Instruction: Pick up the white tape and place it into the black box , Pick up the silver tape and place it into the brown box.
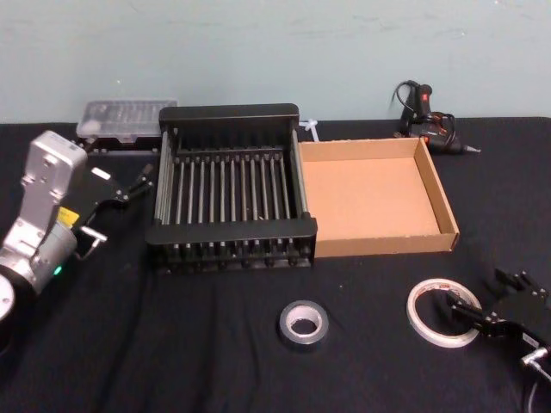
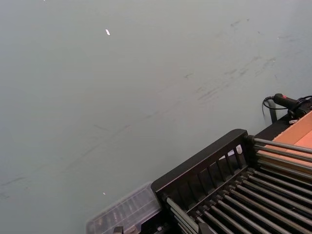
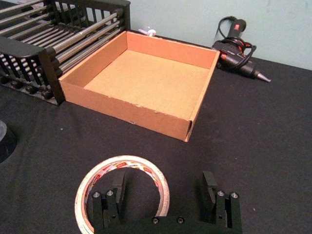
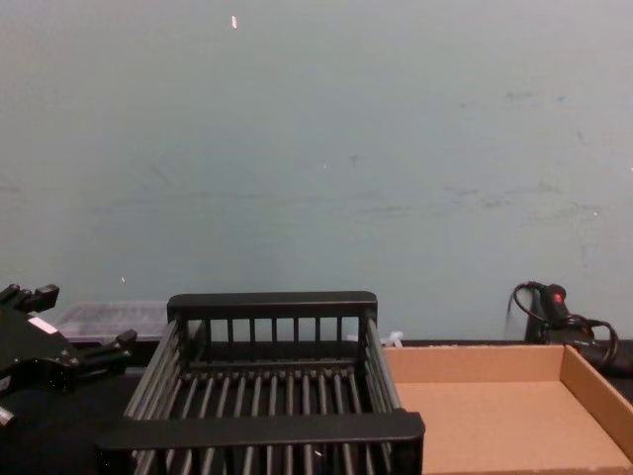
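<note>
Right gripper (image 3: 163, 187) fingers spread wide astride white tape (image 3: 122, 190) rim, left gripper (image 1: 129, 185) fingers parted, empty

The left arm (image 1: 41, 211) is a chunky silver-grey casting with rounded joint housings, carrying a yellow label strip, a small green light low on its side and a short silver pin jutting from the wrist; its left gripper (image 1: 138, 182) is matt black, angular, with a small white sticker on its body. The right gripper (image 3: 163, 187) is matt black as well, a flat crossbar bearing two blocky upright fingers (image 3: 208, 187) with ribbed inner faces, each base fastened by pairs of round silver-headed screws, with two more screw heads along the bar; a silver cylindrical connector (image 1: 535, 356) and a thin grey cable trail from its wrist.
</note>
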Tool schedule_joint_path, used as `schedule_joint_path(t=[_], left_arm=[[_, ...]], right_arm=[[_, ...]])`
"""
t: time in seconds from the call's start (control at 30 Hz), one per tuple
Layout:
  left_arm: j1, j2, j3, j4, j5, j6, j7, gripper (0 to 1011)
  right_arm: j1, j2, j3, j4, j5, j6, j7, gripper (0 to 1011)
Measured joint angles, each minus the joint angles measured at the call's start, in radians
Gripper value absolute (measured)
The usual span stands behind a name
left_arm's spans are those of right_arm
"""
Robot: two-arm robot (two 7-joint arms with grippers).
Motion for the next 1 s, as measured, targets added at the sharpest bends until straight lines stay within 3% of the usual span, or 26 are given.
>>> schedule_joint_path(t=[1.0], left_arm=[[0.000, 0.000, 0.000, 0.000, 0.000, 0.000, 0.000, 1001]], right_arm=[[0.047, -0.066, 0.009, 0.075, -0.070, 0.040, 0.057, 1002]])
